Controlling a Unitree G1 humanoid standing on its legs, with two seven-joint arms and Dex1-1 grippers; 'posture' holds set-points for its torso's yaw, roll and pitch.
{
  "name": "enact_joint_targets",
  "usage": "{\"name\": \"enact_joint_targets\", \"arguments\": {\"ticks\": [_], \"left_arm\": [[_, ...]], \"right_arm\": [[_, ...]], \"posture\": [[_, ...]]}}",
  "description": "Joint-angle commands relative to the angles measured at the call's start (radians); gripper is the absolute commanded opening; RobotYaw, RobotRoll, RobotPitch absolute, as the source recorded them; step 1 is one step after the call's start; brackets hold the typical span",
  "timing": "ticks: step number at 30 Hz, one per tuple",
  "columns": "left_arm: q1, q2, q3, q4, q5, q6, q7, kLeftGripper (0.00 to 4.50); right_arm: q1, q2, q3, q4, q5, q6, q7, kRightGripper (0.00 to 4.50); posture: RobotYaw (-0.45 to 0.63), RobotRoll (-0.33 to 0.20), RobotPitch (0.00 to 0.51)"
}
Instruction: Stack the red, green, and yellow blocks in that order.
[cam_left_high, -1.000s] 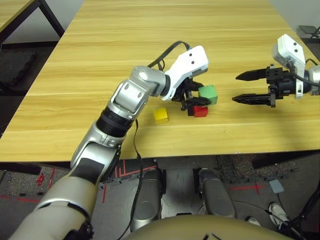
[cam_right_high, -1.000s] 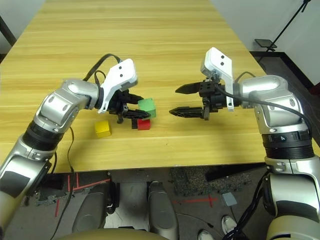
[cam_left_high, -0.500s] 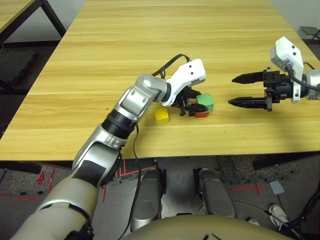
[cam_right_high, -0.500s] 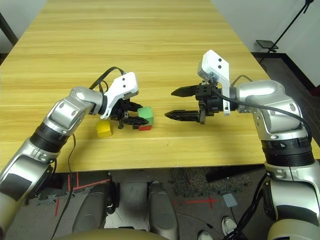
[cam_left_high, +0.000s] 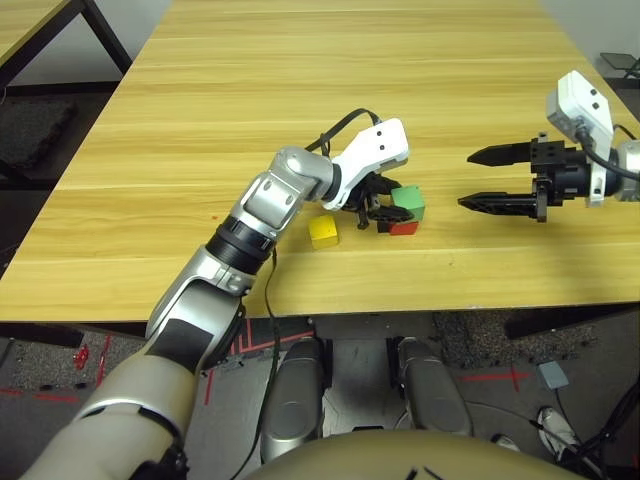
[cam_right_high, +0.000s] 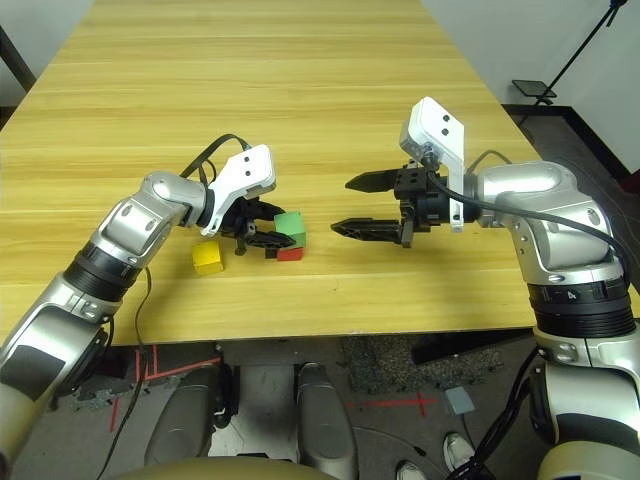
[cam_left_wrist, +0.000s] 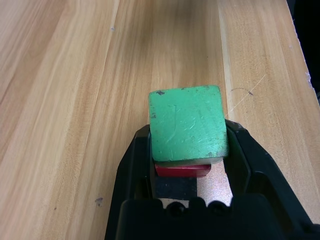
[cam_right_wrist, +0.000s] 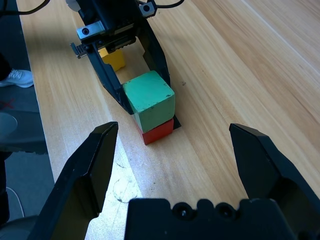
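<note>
Three blocks sit toward the near edge of the wooden table (cam_left_high: 300, 90) in the left eye view: the green block (cam_left_high: 408, 202) above the red block (cam_left_high: 403, 229), and the yellow block (cam_left_high: 323, 231) on the table to the left of them, near but apart. The left gripper (cam_left_high: 392, 201) has the green block between its fingers. Well apart on the right, the right gripper (cam_left_high: 480, 179) points toward the blocks with its fingers spread and nothing between them.

The right eye view gives the same layout, with a bit of the black patch (cam_right_high: 270, 253) beside the red block.

Looking along the left wrist, the left gripper is clamped on the green block by two opposite sides. The red block shows below, partly hidden, and the black patch lies next to it.

From the right wrist, the right gripper's fingers stand wide apart over bare wood. Ahead of them, the green block looks to be resting on the red one, though a small gap would be hard to make out. The yellow block is partly hidden behind the left gripper.
</note>
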Motion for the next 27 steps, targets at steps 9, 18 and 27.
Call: {"name": "enact_joint_targets", "arguments": {"ticks": [9, 18, 27], "left_arm": [[0.078, 0.121, 0.110, -0.280, -0.032, 0.124, 0.052, 4.48], [0.373, 0.429, 0.263, -0.629, -0.123, 0.333, 0.066, 4.48], [0.424, 0.381, 0.200, -0.553, -0.093, 0.226, 0.140, 4.48]], "right_arm": [[-0.038, 0.006, 0.018, 0.038, -0.005, -0.021, 0.006, 4.50], [-0.102, 0.033, 0.055, 0.125, -0.034, -0.067, 0.034, 4.50], [-0.150, 0.053, 0.078, 0.163, -0.048, -0.082, 0.052, 4.50]], "posture": [[0.21, -0.090, 0.118], [0.28, -0.097, 0.110], [0.29, -0.109, 0.112]]}}
